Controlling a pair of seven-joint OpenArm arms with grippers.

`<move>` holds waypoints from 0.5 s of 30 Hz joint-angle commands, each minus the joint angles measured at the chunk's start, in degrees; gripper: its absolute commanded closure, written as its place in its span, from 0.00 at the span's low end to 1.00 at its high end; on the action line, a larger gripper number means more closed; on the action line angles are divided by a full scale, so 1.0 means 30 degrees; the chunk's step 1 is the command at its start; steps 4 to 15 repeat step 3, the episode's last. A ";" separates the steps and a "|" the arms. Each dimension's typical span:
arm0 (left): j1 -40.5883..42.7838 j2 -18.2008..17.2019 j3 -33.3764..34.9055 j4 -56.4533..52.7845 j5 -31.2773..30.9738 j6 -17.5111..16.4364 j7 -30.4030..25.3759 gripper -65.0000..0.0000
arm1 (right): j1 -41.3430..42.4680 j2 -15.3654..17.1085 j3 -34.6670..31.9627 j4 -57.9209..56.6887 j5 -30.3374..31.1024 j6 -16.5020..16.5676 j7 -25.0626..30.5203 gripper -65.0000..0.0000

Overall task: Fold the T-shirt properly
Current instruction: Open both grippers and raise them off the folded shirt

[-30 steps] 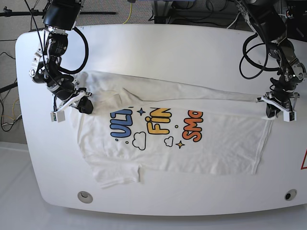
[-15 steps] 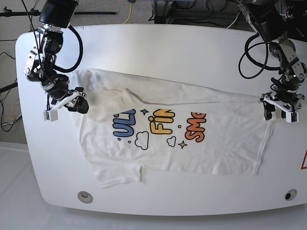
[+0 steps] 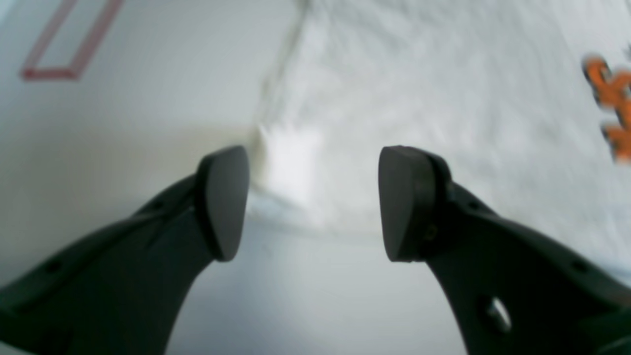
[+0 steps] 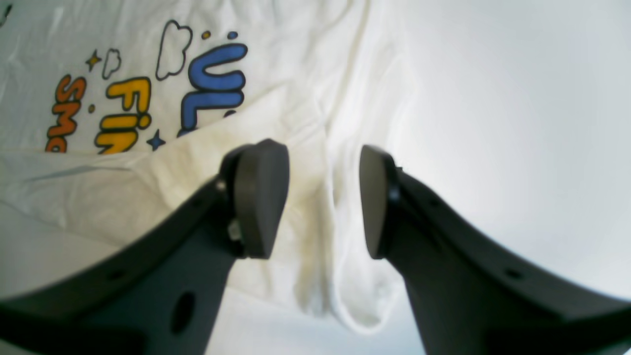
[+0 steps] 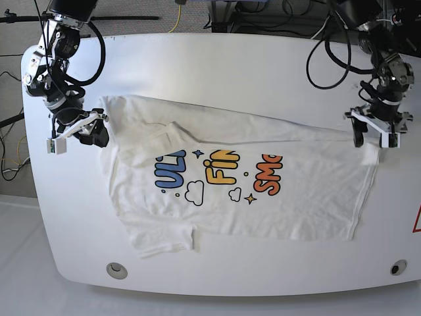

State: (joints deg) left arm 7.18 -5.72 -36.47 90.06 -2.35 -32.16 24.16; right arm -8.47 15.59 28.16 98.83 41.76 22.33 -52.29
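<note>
The white T-shirt [image 5: 296, 197] lies flat on the white table [image 5: 230, 66], print up. Its far edge is folded over the tops of the blue, yellow and orange letters. My left gripper [image 5: 373, 139] is open above the shirt's far right corner. In the left wrist view [image 3: 313, 202] that corner [image 3: 291, 162] lies between the jaws, not gripped. My right gripper [image 5: 82, 133] is open at the shirt's left sleeve. In the right wrist view [image 4: 323, 199] the sleeve cloth [image 4: 345, 276] lies under the open jaws, with the print [image 4: 212, 88] beyond.
A red tape mark [image 5: 417, 220] sits at the table's right edge and shows in the left wrist view [image 3: 64, 44]. Two round fittings [image 5: 117, 268] [image 5: 397, 267] sit near the front edge. Cables hang behind the table.
Both grippers have moved away from the shirt's far edge, toward the back of the table and up. The fold now lies slack on the shirt.
</note>
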 commanded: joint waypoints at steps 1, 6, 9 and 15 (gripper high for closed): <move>0.0024 -0.0131 -0.0108 0.0529 -0.0198 0.0157 -0.0626 0.40 | 0.0054 0.0238 0.0122 0.0479 0.0396 0.0133 0.0449 0.60; 0.0141 -0.0102 -0.0108 0.0470 -0.0198 0.0157 -0.0626 0.40 | 0.0025 0.0238 0.0122 0.0479 0.0425 0.0133 0.0449 0.60; 0.0141 -0.0102 -0.0108 0.0470 -0.0198 0.0157 -0.0626 0.40 | 0.0025 0.0238 0.0122 0.0479 0.0425 0.0133 0.0449 0.60; 0.0141 -0.0102 -0.0108 0.0470 -0.0198 0.0157 -0.0626 0.40 | 0.0025 0.0238 0.0122 0.0479 0.0425 0.0133 0.0449 0.60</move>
